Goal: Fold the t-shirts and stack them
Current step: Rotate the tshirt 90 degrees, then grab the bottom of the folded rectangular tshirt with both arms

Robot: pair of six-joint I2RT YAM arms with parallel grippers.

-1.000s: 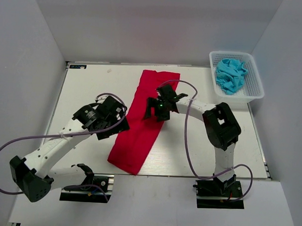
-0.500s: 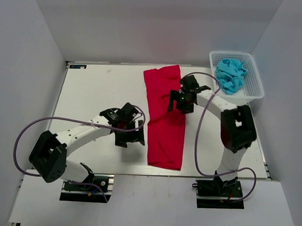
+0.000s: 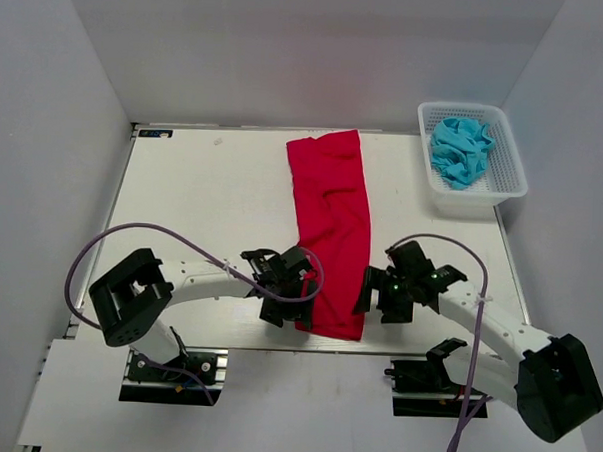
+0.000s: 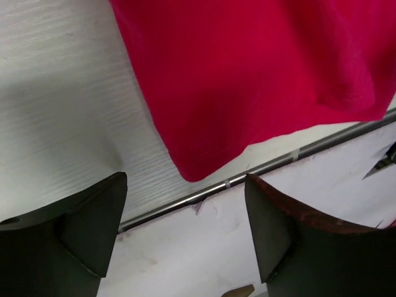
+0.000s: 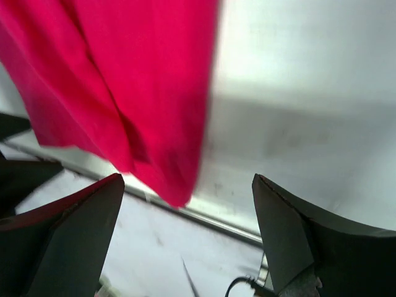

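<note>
The red shirt is laid out on the table as a narrow strip, apparently folded lengthwise, so the step in hand is judged to be the crosswise fold of that strip. Its long axis is seen running from the upper centre of the overhead view down to the lower centre, slightly bowed. One short end lies near the table's far edge and the other just short of the near edge. The left gripper is placed at the lower left corner of the strip. Its jaws are held wide apart, and in its wrist view the rounded red corner is framed between them, not pinched. The right gripper is placed just beside the lower right corner. Its jaws are likewise spread wide and nothing is held. For the next move, both jaws would probably have to be lowered onto the two near corners and closed through all the layers together. The near end could then be lifted evenly and carried up the frame toward the far end. The blue shirt is left crumpled in the basket at the upper right, well apart from both arms.
</note>
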